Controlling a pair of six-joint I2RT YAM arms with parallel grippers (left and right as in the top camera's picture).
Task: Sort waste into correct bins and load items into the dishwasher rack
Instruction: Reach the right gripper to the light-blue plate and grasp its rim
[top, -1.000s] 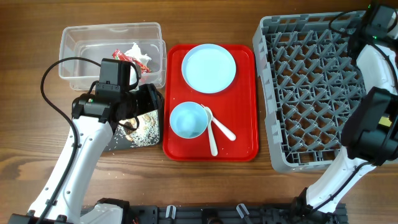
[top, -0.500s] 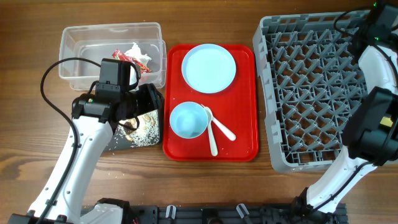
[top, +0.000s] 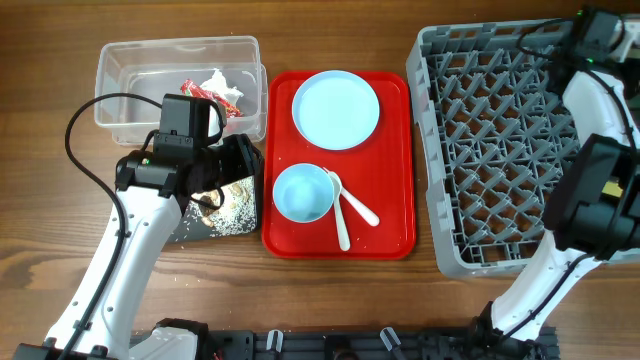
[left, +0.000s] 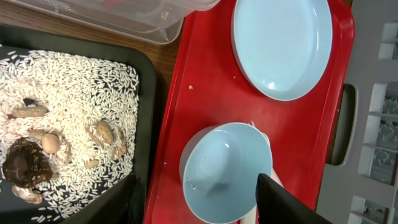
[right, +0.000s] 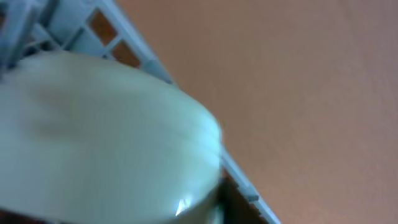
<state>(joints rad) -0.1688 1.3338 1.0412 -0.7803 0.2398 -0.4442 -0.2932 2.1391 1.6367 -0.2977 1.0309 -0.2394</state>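
While left fingers (left: 283, 202) hang spread beside blue bowl (left: 227, 171), can't tell right fingers (top: 596, 26). Pale blurred thing (right: 93, 137) at rack (top: 500, 140) corner may tip out.

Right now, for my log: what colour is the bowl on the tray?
The bowl is pale blue, clearest in left wrist view.

Narrow free wood strip between red tray (top: 393, 160) and rack (top: 480, 150). Plate (top: 336, 108), bowl (top: 302, 193) and 2 utensils (top: 342, 222) crowd the tray. Left arm (top: 150, 200) overhangs black tray (top: 235, 212); tub (top: 130, 70) top open.
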